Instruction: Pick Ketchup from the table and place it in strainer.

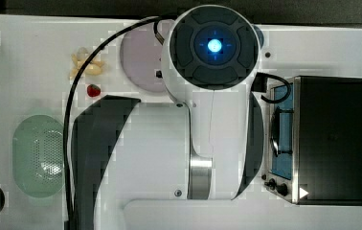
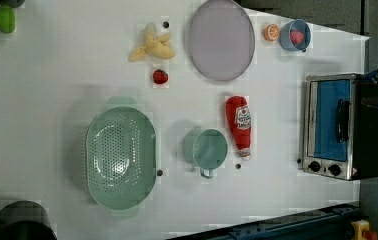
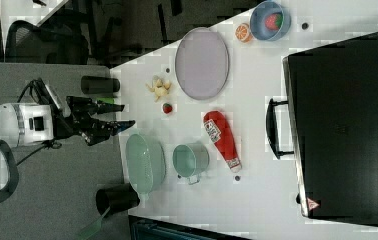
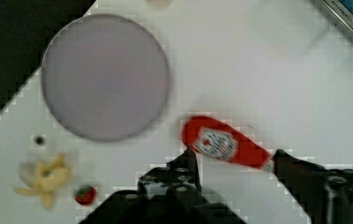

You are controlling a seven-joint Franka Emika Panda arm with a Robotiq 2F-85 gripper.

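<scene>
The Ketchup [image 2: 239,126] is a long, slim, bright-red bottle lying flat on the white table [image 2: 52,90], broad at one end and narrowing toward a pale cap; it carries one white label with red and dark marks, and the writing on it is too small to read. In the left view it rests just to the right of the cup [image 2: 208,149], apart from it, with the oven [image 2: 334,125] well off toward the left view's right and the strainer [image 2: 121,157] beyond the cup on the left view's left. There is one strainer, a pale mint-green oval with a hole-dotted bottom, one small green cup with a handle, one round grey plate [image 2: 221,39], one peeled banana [image 2: 153,46], one strawberry [image 2: 160,76] on the table, one orange slice [image 2: 271,32], and one blue bowl [image 2: 294,35] holding something red. The oven is silver with a blue door, a dark handle and two knobs, plus a small red triangle sticker near its corner. In the wrist view the gripper [image 4: 235,161] hangs above the bottle with its two fingers spread wide, one either side of the bottle's length, holding nothing. In the right view the arm [image 3: 17,125] reaches in from the right view's left.
</scene>
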